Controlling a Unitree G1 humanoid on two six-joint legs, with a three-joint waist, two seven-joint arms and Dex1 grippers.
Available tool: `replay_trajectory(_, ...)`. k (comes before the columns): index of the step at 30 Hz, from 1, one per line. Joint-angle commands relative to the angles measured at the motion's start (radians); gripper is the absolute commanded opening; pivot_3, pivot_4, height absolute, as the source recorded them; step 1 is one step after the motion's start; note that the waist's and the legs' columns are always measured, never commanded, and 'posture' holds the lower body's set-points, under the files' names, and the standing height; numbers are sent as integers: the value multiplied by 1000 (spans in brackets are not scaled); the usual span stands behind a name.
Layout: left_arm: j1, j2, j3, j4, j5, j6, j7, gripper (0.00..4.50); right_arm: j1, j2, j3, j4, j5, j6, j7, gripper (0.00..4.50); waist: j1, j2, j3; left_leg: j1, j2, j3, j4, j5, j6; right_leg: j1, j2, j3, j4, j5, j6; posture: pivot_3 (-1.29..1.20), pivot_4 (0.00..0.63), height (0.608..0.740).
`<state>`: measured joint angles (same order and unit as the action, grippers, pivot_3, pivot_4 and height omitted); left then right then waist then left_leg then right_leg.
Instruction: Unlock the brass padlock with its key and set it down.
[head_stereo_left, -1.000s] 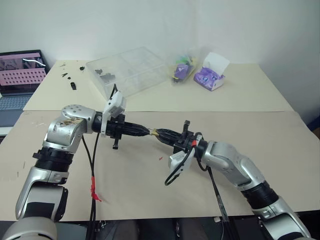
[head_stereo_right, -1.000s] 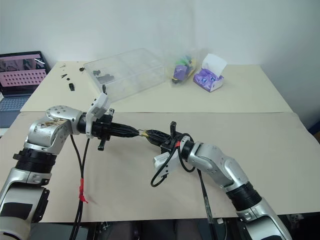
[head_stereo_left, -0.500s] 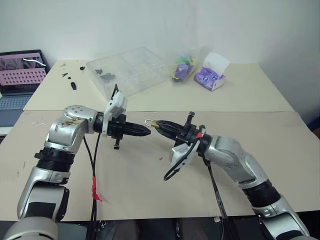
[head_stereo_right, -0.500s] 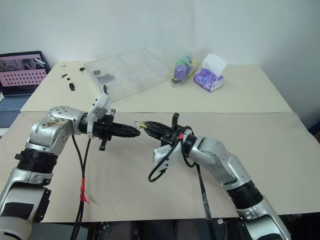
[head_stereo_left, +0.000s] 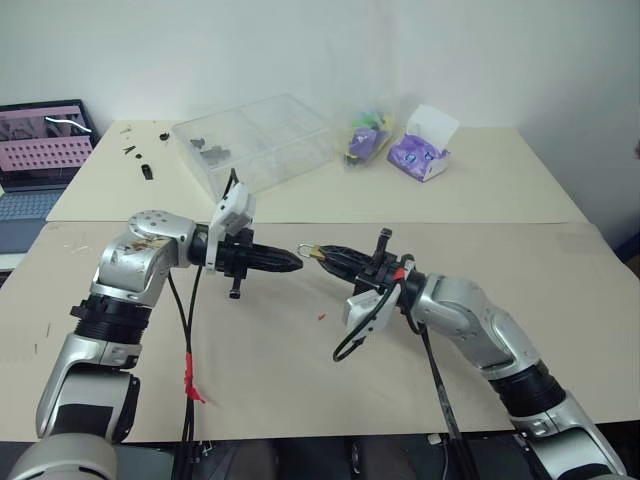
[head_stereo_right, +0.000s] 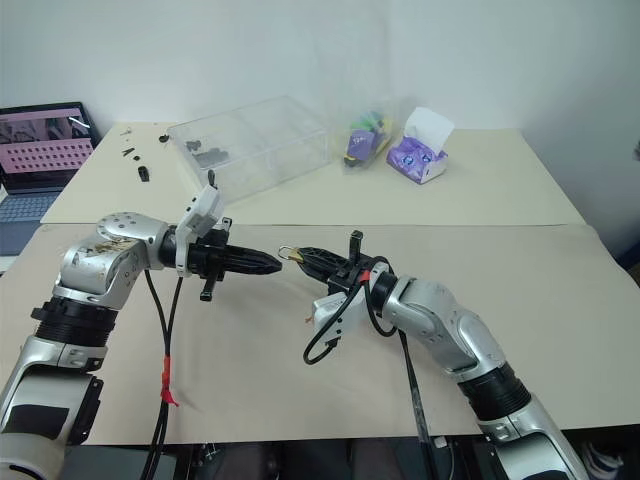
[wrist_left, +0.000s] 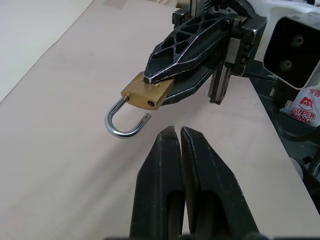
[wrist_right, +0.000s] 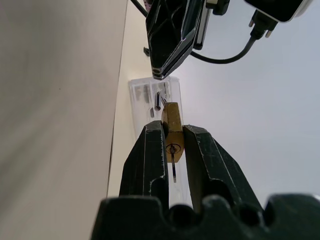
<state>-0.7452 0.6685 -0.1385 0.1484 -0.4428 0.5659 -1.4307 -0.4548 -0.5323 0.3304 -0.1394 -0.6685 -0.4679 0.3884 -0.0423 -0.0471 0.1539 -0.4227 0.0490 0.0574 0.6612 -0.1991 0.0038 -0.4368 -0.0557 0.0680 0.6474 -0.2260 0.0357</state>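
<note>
The brass padlock (wrist_left: 148, 93) hangs in the air over the table, pinched by its body in my right gripper (head_stereo_left: 324, 254), which is shut on it. Its silver shackle (wrist_left: 124, 123) stands swung open at one end. In the right wrist view the key (wrist_right: 173, 167) shows as a thin silver strip sticking out of the keyhole between the fingers. My left gripper (head_stereo_left: 296, 264) is shut with nothing in it. It points at the padlock, with its tips a short gap from the shackle.
A clear plastic box (head_stereo_left: 255, 140) with small parts stands at the back of the table (head_stereo_left: 300, 370). Beside it lie a bag of coloured items (head_stereo_left: 365, 140) and a purple-and-white packet (head_stereo_left: 420, 150). A laptop (head_stereo_left: 40, 150) stands at far left. A red speck (head_stereo_left: 320, 317) lies under the grippers.
The two grippers met tip to tip at the padlock a second ago. Now the padlock has come away from the left fingertips, slightly up and right, and its shackle shows open.
</note>
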Motion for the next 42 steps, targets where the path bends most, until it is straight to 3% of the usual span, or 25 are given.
replay_trajectory(1, -8, 7, 28, -46, -28, 12, 3, 182, -17, 0, -25, -9, -11, 0, -32, 245, 0, 0, 0, 0, 0, 0, 0, 0, 0, 0, 0, 0, 0, 0, 0, 0, 150, 740)
replay_trajectory(14, -33, 4, 45, -29, -42, 13, 37, 182, 14, -31, -22, -13, -30, -35, -51, 245, 0, 0, 0, 0, 0, 0, 0, 0, 0, 0, 0, 0, 0, 0, 0, 0, 150, 740)
replay_trajectory(42, -22, -10, 38, -7, -27, -5, 52, 182, -4, 19, -33, -158, 53, 54, 35, 245, 0, 0, 0, 0, 0, 0, 0, 0, 0, 0, 0, 0, 0, 0, 0, 0, 150, 740)
